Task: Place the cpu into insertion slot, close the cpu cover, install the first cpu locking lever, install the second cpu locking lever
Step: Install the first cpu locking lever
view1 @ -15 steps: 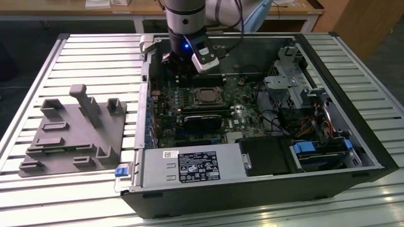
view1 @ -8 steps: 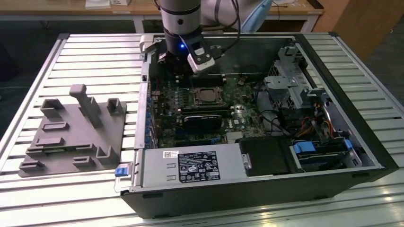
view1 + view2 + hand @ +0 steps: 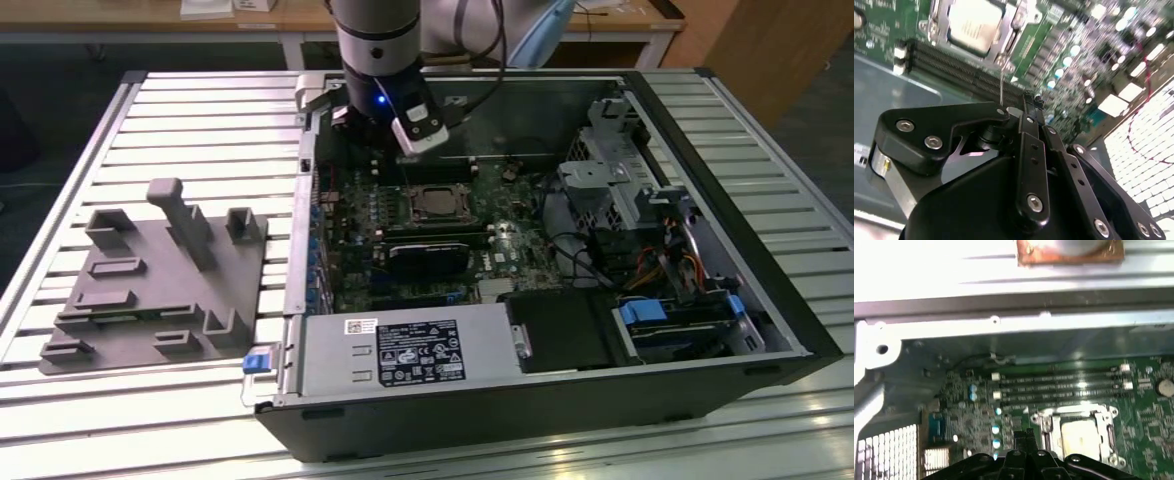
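"Well, where does the cpu [image 3: 434, 205] lie?"

"We find it seated in the insertion slot [image 3: 410, 207], pale top upward, on the green board [image 3: 1149, 410] inside the open computer case [image 3: 747, 250] on the bench [image 3: 200, 130]."

"And the cpu cover [image 3: 1073, 415]?"

"In the first wrist view the silvery frame appears to lie down around the cpu; we judge the first two steps done."

"The hand [image 3: 1022, 434]?"

"It hangs low over the board, just beside the slot and near the memory slots [image 3: 1064, 385]. Its fingers [image 3: 1030, 145] are drawn together, and we see nothing gripped between them."

"The levers?"

"In the second wrist view a thin metal rod [image 3: 1001, 82] stands up beside the fingertips; we take it for a locking lever not yet latched. Whether the other is fastened, we cannot tell"
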`<state>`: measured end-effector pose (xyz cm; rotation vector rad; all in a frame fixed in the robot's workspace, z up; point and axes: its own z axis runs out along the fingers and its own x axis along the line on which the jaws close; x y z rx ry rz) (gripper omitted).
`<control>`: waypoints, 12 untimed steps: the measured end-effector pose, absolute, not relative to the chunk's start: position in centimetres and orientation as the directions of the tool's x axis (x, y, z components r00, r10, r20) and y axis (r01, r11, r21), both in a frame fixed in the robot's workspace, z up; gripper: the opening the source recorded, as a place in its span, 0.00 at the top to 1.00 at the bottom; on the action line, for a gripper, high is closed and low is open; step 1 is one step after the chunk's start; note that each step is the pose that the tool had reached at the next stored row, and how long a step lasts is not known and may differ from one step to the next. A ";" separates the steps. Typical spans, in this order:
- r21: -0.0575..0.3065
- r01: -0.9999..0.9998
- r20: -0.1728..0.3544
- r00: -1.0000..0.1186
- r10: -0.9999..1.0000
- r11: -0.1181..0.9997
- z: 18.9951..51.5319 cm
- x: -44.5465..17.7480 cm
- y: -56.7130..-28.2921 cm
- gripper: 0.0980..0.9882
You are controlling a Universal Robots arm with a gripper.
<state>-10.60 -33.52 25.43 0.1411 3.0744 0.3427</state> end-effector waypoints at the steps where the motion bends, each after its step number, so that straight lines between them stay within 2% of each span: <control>1: 0.236 0.086 -0.033 -0.995 0.096 0.968 25.4 -10.6 -33.5 0.99; 8: 0.315 0.085 -0.025 -0.995 0.098 0.945 25.3 -10.8 -33.6 0.99; 12: 0.329 0.086 -0.024 -0.995 0.099 0.940 25.1 -10.8 -33.6 0.99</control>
